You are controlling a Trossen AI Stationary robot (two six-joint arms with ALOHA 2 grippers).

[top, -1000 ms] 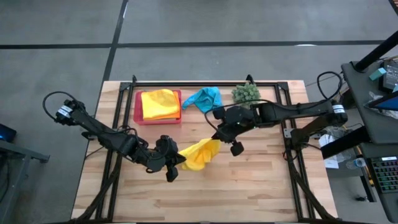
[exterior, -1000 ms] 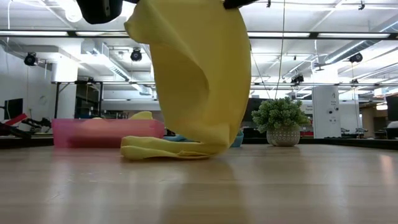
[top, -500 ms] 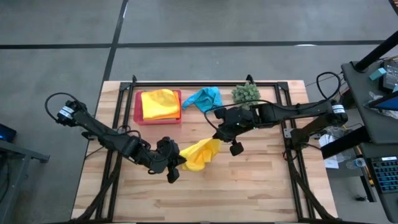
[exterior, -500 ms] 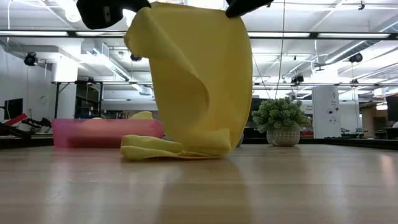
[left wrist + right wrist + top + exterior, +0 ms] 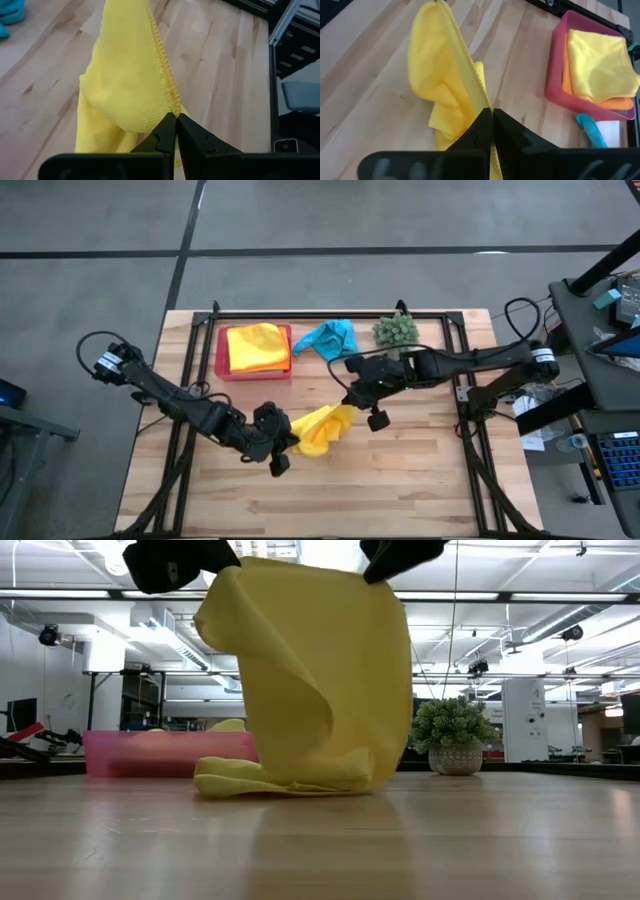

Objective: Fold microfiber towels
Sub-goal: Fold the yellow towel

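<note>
Overhead, left gripper point(image 5: 283, 442) and right gripper point(image 5: 350, 402), each pinching yellow towel point(image 5: 320, 429), hide its corners

In the low view the hanging yellow towel point(image 5: 310, 680) hid most of the turquoise towel behind it, and the two grippers holding its upper corners were cut off by the top edge at eleven and one o'clock. In the pink tray point(image 5: 560, 85), the orange towel point(image 5: 610, 104) showed only as a strip under the folded yellow towel point(image 5: 597, 60). The turquoise towel point(image 5: 10, 15) was cropped at ten o'clock in the left wrist view. The light green towel could not be made out.
</note>
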